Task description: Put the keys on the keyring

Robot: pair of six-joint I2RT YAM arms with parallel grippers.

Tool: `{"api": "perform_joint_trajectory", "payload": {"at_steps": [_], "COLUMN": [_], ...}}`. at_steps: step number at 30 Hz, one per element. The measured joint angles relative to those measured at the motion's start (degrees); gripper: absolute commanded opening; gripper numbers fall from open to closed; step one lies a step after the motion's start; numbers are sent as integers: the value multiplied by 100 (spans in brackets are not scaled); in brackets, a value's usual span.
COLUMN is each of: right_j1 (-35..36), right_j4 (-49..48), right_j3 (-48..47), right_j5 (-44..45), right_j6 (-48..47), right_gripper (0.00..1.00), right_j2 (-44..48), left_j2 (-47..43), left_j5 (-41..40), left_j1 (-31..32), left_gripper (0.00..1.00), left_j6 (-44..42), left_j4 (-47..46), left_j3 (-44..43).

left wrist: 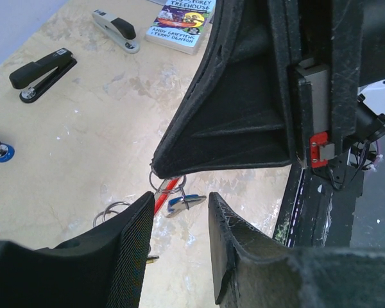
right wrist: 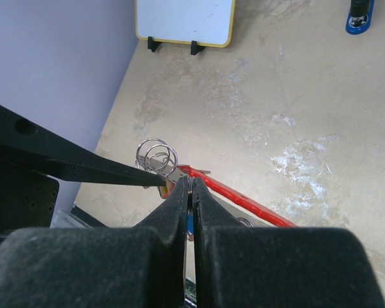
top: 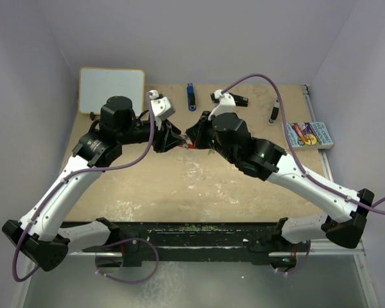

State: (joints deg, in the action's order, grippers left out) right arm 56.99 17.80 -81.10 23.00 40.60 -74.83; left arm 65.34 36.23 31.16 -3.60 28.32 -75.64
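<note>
The red crescent keyring clip [right wrist: 244, 197] hangs in the air between both grippers, with silver rings [right wrist: 157, 156] at its end; it also shows in the top view [top: 191, 147] and the left wrist view [left wrist: 165, 191]. My right gripper [right wrist: 190, 185] is shut on a thin metal ring that carries a blue-tagged key [left wrist: 183, 203], which hangs high above the table. A bit of blue tag [right wrist: 189, 222] shows between its fingers. My left gripper [left wrist: 178, 208] is open and empty, its jaws on either side of the hanging key. A yellow tag [left wrist: 152, 259] peeks out beside its left finger.
A whiteboard [top: 111, 90] stands at the back left. A blue-and-black stick [top: 190, 97], a black stapler [top: 230, 99] and a second stapler [top: 274, 112] lie along the back. A book [top: 308, 135] lies at the right edge.
</note>
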Motion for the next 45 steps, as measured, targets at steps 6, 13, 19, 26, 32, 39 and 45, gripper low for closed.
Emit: {"api": "perform_joint_trajectory", "payload": {"at_steps": [6, 13, 19, 26, 32, 39, 45], "right_j1": [0, 0, 0, 0, 0, 0, -2], "right_j4": [0, 2, 0, 0, 0, 15, 210], "right_j3": [0, 0, 0, 0, 0, 0, 0], "right_j5": [-2, -2, -2, -2, -2, -15, -157], "right_j6": [0, 0, 0, 2, 2, 0, -2], "right_gripper": [0, 0, 0, 0, 0, 0, 0], "right_j2": [0, 0, 0, 0, 0, 2, 7], "left_j2": [122, 144, 157, 157, 157, 157, 157], "left_j5": [-2, 0, 13, 46, 39, -205, -413], "left_j1": [0, 0, 0, 0, 0, 0, 0], "left_gripper": [37, 30, 12, 3, 3, 3, 3], "left_j6": [4, 9, 92, 103, 81, -481, -1071], "left_j4": [-42, -61, -61, -52, -37, 120, 354], "left_j3": [0, 55, 57, 57, 57, 35, -175]}}
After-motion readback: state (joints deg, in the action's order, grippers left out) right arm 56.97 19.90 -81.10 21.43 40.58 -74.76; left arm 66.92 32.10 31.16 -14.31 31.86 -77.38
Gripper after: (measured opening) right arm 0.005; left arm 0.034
